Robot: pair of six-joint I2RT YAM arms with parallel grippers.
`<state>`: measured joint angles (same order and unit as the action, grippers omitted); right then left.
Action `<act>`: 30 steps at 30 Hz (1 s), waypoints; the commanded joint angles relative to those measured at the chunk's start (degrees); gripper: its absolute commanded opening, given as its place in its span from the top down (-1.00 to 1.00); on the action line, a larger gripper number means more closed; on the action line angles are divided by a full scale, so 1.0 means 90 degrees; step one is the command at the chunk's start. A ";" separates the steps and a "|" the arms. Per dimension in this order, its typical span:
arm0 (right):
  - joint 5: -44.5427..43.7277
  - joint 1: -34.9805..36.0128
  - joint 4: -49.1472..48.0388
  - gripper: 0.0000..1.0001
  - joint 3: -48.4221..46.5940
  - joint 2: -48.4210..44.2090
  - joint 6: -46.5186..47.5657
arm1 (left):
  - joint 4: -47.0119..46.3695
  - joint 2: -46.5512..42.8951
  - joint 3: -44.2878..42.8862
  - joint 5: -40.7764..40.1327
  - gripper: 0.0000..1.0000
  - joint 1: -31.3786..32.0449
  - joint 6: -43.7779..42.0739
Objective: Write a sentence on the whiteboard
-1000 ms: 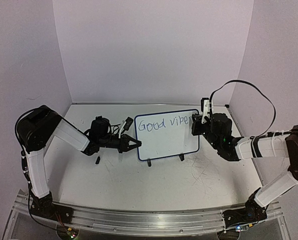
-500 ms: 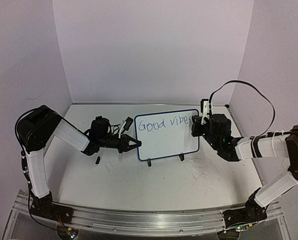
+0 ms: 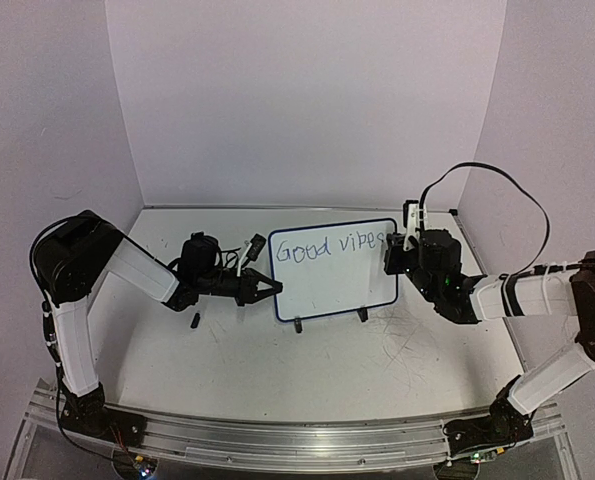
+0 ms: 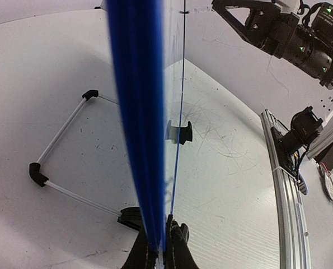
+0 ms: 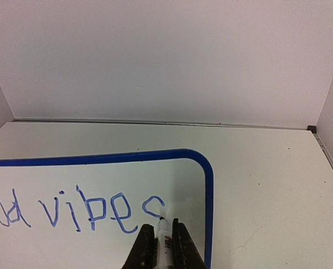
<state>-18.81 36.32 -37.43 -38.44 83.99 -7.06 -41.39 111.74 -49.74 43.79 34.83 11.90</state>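
Note:
The whiteboard (image 3: 322,285), white with a thin blue frame, stands upright on two black feet mid-table. The sentence (image 3: 322,246) reads "Good vibes" along its top; only this one line shows. In the right wrist view the lettering (image 5: 99,212) ends in a partly drawn "s". My right gripper (image 3: 395,244) (image 5: 164,238) is shut on a white marker (image 5: 164,238) whose tip touches the board (image 5: 99,185) at that "s". My left gripper (image 3: 271,290) (image 4: 161,252) is shut on the whiteboard's left edge, with the blue frame (image 4: 137,112) edge-on between the jaws.
A small black cap-like piece (image 3: 194,321) lies on the tabletop left of the board. The whiteboard's wire stand (image 4: 60,140) sits behind it. Grey walls enclose the table on three sides. The aluminium rail (image 3: 297,440) runs along the near edge.
The right gripper has shifted slightly right along the board's top line, and the last letter "s" has grown. The left arm and the board have not moved.

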 commanded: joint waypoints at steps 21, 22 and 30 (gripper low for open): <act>0.0221 0.0119 0.0019 1.00 -0.0298 0.0169 -0.0166 | 0.0197 -0.0192 -0.0021 -0.0597 1.00 -0.0081 -0.0385; 0.0237 0.0117 0.0014 1.00 -0.0326 0.0170 -0.0163 | 0.0198 -0.0192 -0.0018 -0.0603 1.00 -0.0081 -0.0385; 0.0316 0.0123 0.0028 1.00 -0.0384 0.0128 -0.0162 | 0.0194 -0.0159 -0.0025 -0.0613 1.00 -0.0081 -0.0330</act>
<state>-16.96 37.11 -36.24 -39.69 84.66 -8.23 -40.97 111.69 -49.74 43.79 34.83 12.14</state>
